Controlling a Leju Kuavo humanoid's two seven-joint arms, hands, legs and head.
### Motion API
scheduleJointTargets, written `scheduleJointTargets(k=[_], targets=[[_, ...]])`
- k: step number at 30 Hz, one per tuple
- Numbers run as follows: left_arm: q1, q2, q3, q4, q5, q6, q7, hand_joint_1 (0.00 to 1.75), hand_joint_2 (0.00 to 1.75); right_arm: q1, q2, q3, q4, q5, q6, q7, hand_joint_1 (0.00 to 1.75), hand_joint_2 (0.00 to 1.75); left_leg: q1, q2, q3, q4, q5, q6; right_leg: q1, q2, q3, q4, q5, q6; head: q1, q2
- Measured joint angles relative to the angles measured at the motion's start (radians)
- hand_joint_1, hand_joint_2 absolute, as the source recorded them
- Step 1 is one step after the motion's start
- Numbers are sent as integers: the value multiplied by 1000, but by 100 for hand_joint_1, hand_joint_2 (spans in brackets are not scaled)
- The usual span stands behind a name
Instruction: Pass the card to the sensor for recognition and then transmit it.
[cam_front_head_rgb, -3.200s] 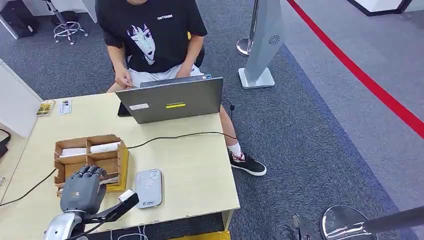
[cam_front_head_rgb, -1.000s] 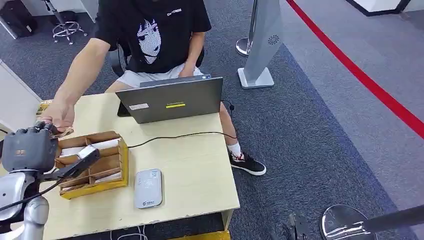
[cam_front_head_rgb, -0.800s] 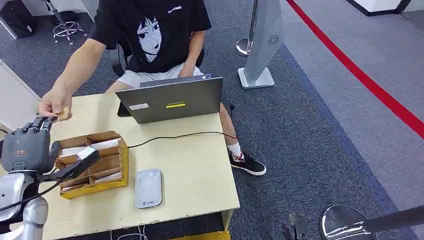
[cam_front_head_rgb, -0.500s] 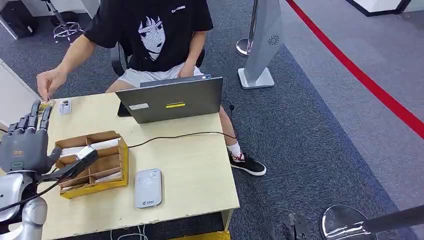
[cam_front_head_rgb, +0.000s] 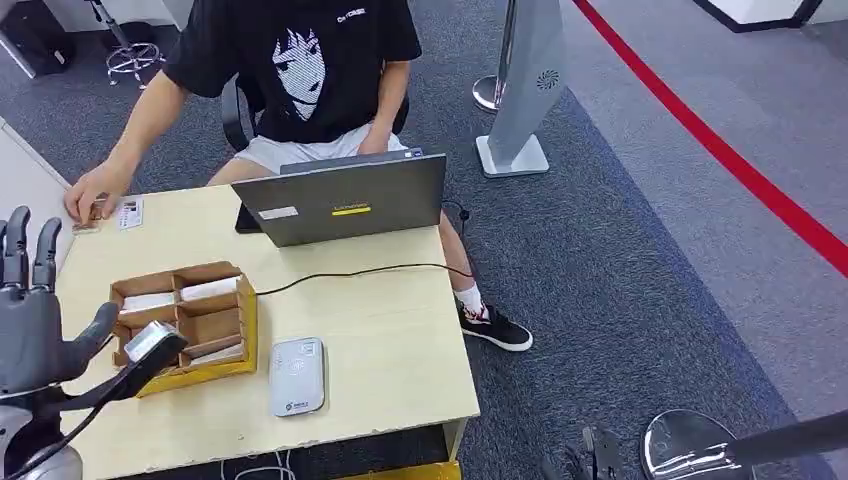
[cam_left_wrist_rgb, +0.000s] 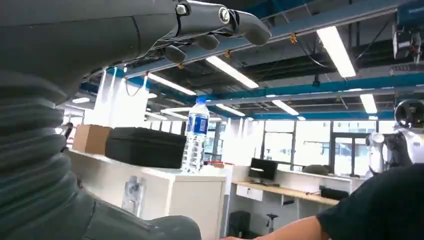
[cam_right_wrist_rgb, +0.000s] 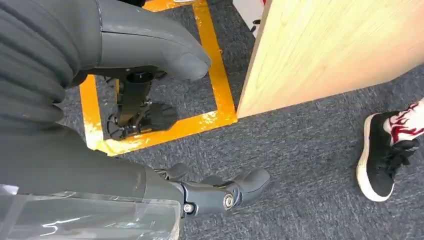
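My left hand (cam_front_head_rgb: 30, 320) is raised at the near left edge of the surface (cam_front_head_rgb: 380, 320), fingers spread apart and pointing up, palm empty. Half a second ago it stood further in, its fingertips close to the person's hand; now it has pulled back toward me and sits lower and more to the left. In the left wrist view the fingers (cam_left_wrist_rgb: 220, 20) stretch out with nothing between them.

The card (cam_front_head_rgb: 88, 224) lies at the far left corner of the surface, under the person's hand (cam_front_head_rgb: 88, 198). A second small card (cam_front_head_rgb: 129, 212) lies just beside it.

My right hand (cam_right_wrist_rgb: 220, 192) hangs by the floor beside the surface's corner, fingers stretched out and holding nothing.

The compartment box (cam_front_head_rgb: 185, 315) sits near my left hand, the grey sensor (cam_front_head_rgb: 297, 376) just beside it, the laptop (cam_front_head_rgb: 345, 205) further back.
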Motion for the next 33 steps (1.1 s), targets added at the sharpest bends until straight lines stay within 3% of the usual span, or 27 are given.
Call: scheduleJointTargets(k=[5,10,14,19,26,33], targets=[[135,-92,10,-134,186,-10,-120,0,175,5,0,-9,-11,-15,10,-3,0,175,0,1,0,0,0,0,0,0,0,0,0,0,0,0],[263,-208,10,-217,540,-225,-218,0,175,23,0,-18,-58,-53,35,14,0,175,-2,0,-1,0,-1,1,-2,0,0,0,-1,2,0,0],[322,-284,27,-248,661,-293,-271,0,175,36,0,-30,-87,-69,53,16,0,175,-2,1,-1,0,-1,1,-2,0,0,0,-1,2,0,0],[361,-337,50,-274,682,-317,-286,0,175,45,0,-36,-106,-71,62,15,0,175,-2,0,0,0,-1,1,-2,-1,0,0,-1,2,0,0],[376,-366,61,-283,701,-339,-286,0,175,47,0,-43,-111,-83,65,13,0,175,-2,0,0,0,-1,1,-2,-1,0,0,-1,2,0,0],[392,-393,151,-265,955,-466,-252,0,175,55,0,-53,-116,-105,69,7,0,175,-2,0,0,0,-1,1,-2,-1,0,0,-1,2,0,0]])
